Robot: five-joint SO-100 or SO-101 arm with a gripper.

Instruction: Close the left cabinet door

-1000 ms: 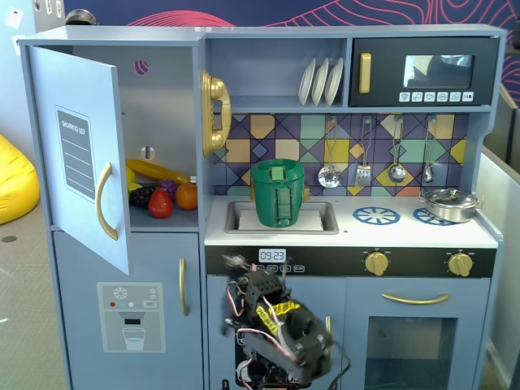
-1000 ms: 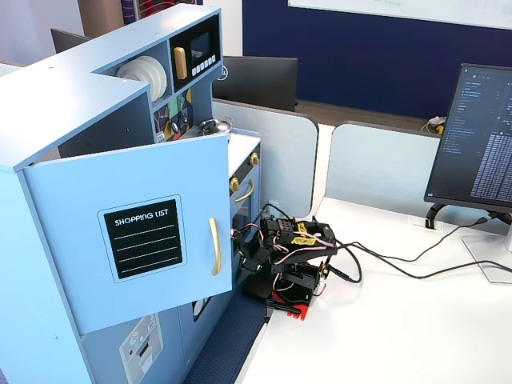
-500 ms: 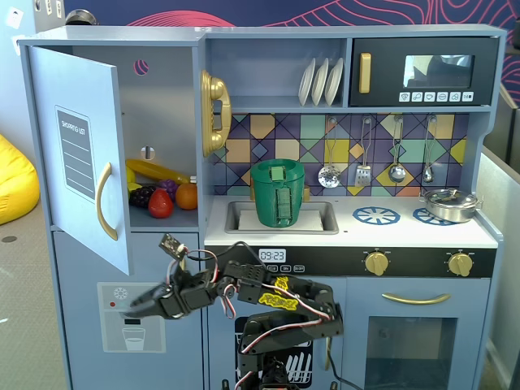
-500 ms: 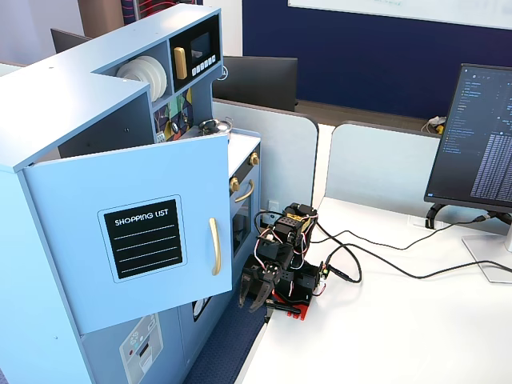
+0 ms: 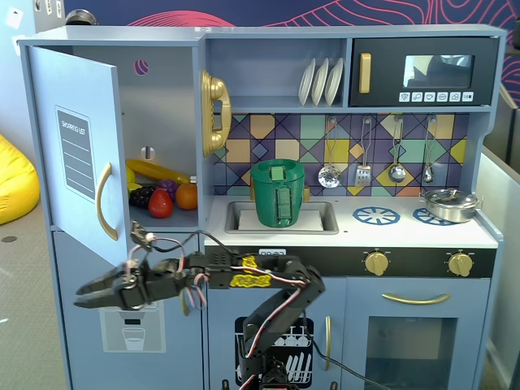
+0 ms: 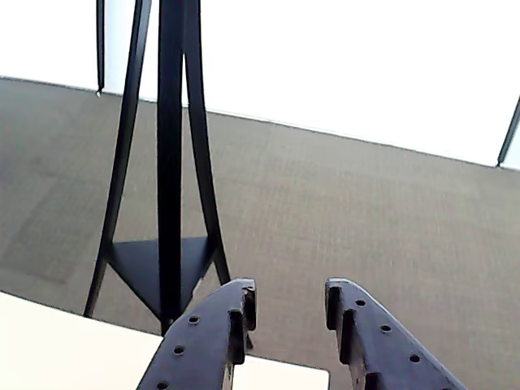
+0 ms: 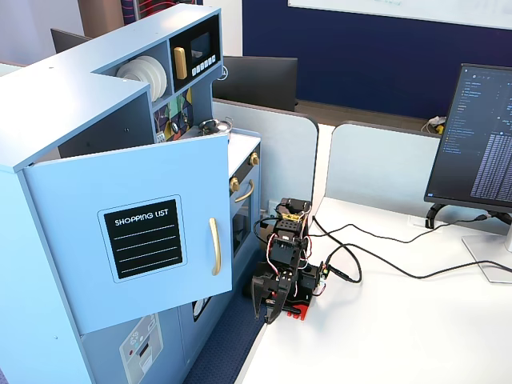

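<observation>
The left cabinet door (image 5: 77, 146) is light blue with a black "SHOPPING LIST" panel (image 7: 144, 238) and a curved gold handle (image 5: 103, 201). It stands swung wide open on its left hinge, also seen in a fixed view (image 7: 136, 264). My gripper (image 5: 81, 294) is open and empty. It reaches left, just below the door's lower edge and in front of the lower door. In the wrist view my gripper (image 6: 290, 302) has its fingers apart over carpet; the door is out of view there. From the side my gripper (image 7: 264, 308) is at the table's left edge, beside the kitchen.
Toy fruit (image 5: 162, 195) lies inside the open cabinet. The lower door with the ice-dispenser graphic (image 5: 130, 325) is shut. A green pot (image 5: 278, 192) sits in the sink. Black stand legs (image 6: 166, 162) rise from the carpet. A monitor (image 7: 480, 144) and cables (image 7: 384, 256) lie on the white table (image 7: 400, 336).
</observation>
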